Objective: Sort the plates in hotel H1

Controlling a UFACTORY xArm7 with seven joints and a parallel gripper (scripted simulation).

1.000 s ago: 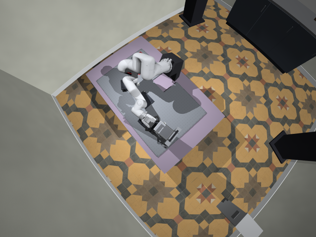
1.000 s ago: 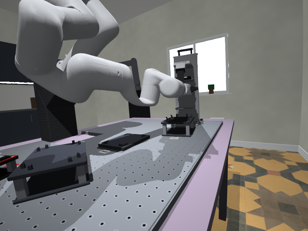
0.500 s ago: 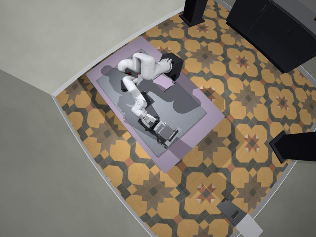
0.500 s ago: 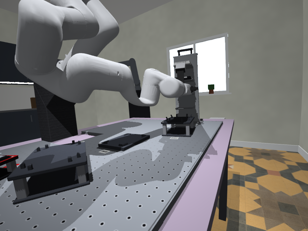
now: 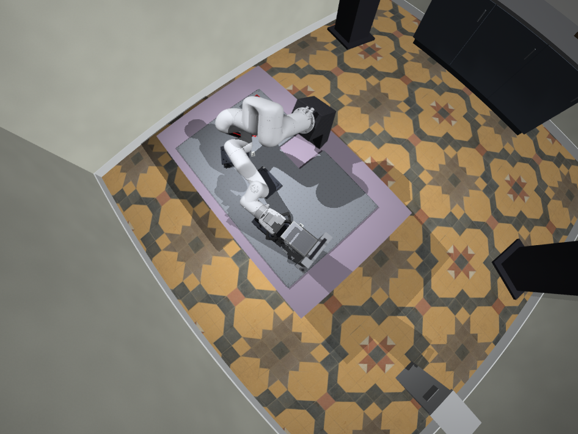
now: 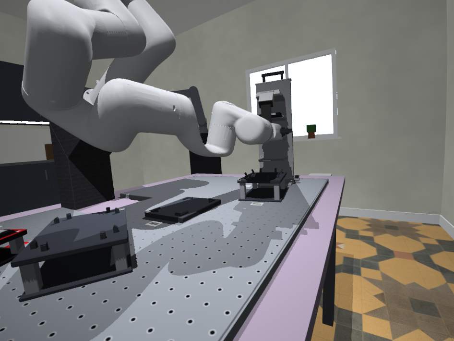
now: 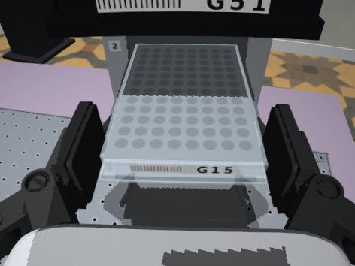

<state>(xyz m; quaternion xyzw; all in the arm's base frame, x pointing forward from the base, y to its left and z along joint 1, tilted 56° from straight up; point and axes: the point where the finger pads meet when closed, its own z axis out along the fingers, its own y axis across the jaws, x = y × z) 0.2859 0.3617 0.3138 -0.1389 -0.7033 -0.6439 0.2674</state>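
In the wrist view a clear well plate labelled G15 [image 7: 183, 126] sticks out of the hotel's shelf marked 2 [image 7: 114, 46], label towards me. Above it sits a black plate labelled G51 [image 7: 186, 1], label at the front. My gripper [image 7: 183, 124] straddles the G15 plate, one black finger pad beside each long side near its front end, not yet shut on it. The hotel H1 [image 6: 275, 123] is a tall grey tower at the far end of the table. My gripper [image 6: 284, 130] reaches into its middle height there. The lower shelf and top slot are hidden.
A raised empty nest [image 6: 263, 181] stands right in front of the hotel, below my wrist. A low flat nest [image 6: 182, 209] lies mid-table and a raised nest [image 6: 73, 238] nearer. A red-edged nest [image 6: 9, 238] shows at the left edge. The table's right edge runs close by.
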